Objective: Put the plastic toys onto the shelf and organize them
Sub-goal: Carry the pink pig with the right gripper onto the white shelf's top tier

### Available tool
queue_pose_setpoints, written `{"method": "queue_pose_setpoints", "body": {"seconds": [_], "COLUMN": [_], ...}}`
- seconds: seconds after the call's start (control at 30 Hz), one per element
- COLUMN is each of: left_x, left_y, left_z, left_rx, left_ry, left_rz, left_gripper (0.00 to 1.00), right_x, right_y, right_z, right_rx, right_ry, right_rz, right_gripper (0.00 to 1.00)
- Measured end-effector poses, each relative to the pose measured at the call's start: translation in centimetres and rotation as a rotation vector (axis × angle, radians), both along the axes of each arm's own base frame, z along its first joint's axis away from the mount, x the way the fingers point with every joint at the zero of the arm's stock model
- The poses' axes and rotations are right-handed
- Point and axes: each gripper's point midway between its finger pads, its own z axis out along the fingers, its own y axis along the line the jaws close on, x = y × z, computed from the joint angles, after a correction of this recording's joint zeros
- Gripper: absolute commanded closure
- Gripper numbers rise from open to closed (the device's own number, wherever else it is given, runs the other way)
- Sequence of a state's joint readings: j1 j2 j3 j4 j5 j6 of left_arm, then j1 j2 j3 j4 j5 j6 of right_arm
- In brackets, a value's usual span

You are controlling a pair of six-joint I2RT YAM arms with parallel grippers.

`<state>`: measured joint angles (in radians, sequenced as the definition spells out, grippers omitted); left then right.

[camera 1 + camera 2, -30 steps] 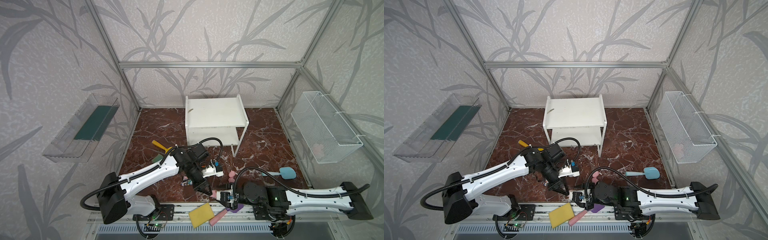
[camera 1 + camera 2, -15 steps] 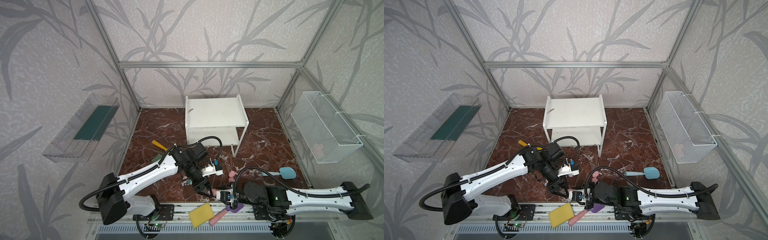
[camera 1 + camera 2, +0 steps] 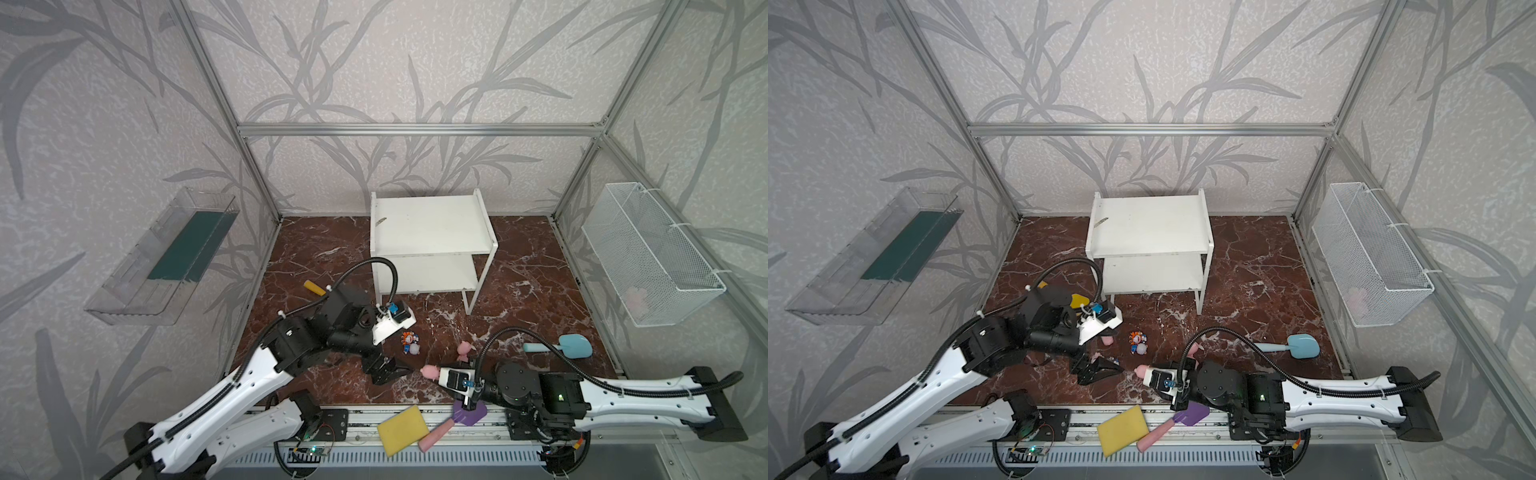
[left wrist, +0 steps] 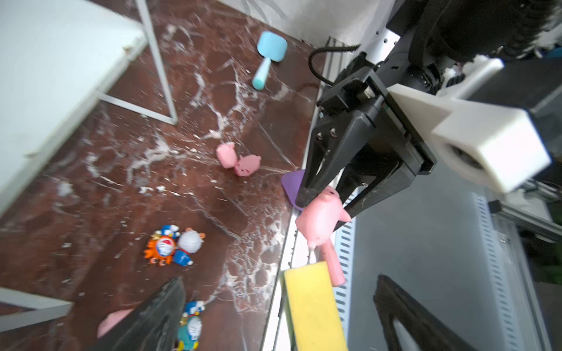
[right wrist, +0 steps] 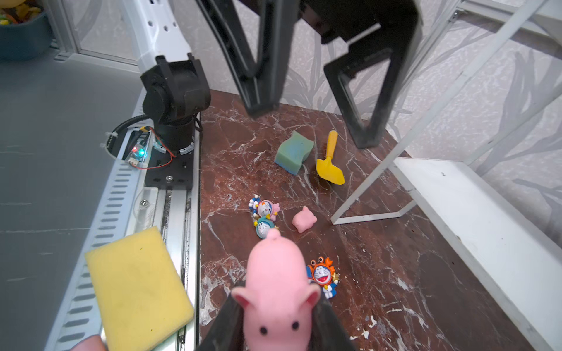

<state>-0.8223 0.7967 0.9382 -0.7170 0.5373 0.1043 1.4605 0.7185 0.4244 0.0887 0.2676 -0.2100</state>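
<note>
Firmly pinched by the head between the narrowly parted jaws of the right gripper (image 4: 324, 209), a pink pig (image 5: 276, 282) sits at the front edge of the marble floor (image 3: 519, 266), about 6 o'clock in both top views, its rear end pointing away from the wrist. Facing it from 9 o'clock, the left gripper (image 3: 395, 370) stands spread wide with nothing between its fingers (image 5: 261, 91), close to the pig but clear of it. The white shelf (image 3: 428, 224) stands at 12 o'clock against the back wall, well apart from both grippers. Scattered across the floor between pig and shelf are other toys. An orange and a white figurine (image 3: 410, 343) lie together at 11 o'clock of the held pig, and two loose pigs (image 4: 248, 165) touch each other at 1 o'clock. A fourth pig (image 5: 304, 218) lies at 10 o'clock near a shelf leg, with two more small figures (image 5: 264, 215) just beside it. A yellow sponge (image 3: 402, 430) and a purple shovel (image 3: 469, 413) rest on the front rail at 7 and 5 o'clock. A blue shovel (image 3: 575, 345) lies at 2 o'clock of the right gripper. A yellow shovel (image 5: 330, 170) and a green sponge (image 5: 293, 152) lie together at 10 o'clock, beyond the left arm.
</note>
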Motion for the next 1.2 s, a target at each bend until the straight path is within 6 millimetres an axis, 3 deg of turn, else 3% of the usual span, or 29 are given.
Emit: {"method": "queue_pose_setpoints", "body": {"seconds": [0.1,0.23,0.43,0.57,0.63,0.73,0.87,1.07,1.2], "left_x": [1.4,3.1,4.5,5.6,6.1,6.5,6.7,6.8,6.8], "left_y": [1.6,3.7,6.2,7.8,8.5,9.1,9.4,9.5,9.6], "left_z": [1.1,2.6,2.6,3.2,3.4,3.4,3.3,3.0,3.0], "left_rx": [-0.043,-0.085,-0.084,-0.07,-0.061,-0.047,-0.037,-0.024,-0.026], "left_ry": [-0.118,-0.253,-0.354,-0.41,-0.431,-0.444,-0.452,-0.456,-0.461], "left_rz": [0.122,0.266,0.407,0.508,0.553,0.588,0.606,0.612,0.612], "left_gripper": [0.01,0.01,0.01,0.01,0.01,0.01,0.01,0.01,0.01], "right_x": [1.6,4.2,9.0,12.0,13.1,14.7,17.2,20.2,21.5], "right_y": [-0.1,-0.2,-0.2,1.2,2.8,5.3,7.4,8.3,7.9], "right_z": [2.2,7.1,13.7,17.2,18.5,19.3,18.5,17.1,17.5], "right_rx": [0.048,0.174,0.324,0.387,0.404,0.407,0.384,0.369,0.387], "right_ry": [0.004,0.009,0.018,0.027,0.026,0.02,0.017,0.025,0.027], "right_rz": [-0.091,-0.204,-0.355,-0.41,-0.421,-0.45,-0.531,-0.661,-0.743], "right_gripper": [0.68,0.69,0.7,0.71,0.71,0.71,0.71,0.71,0.69]}}
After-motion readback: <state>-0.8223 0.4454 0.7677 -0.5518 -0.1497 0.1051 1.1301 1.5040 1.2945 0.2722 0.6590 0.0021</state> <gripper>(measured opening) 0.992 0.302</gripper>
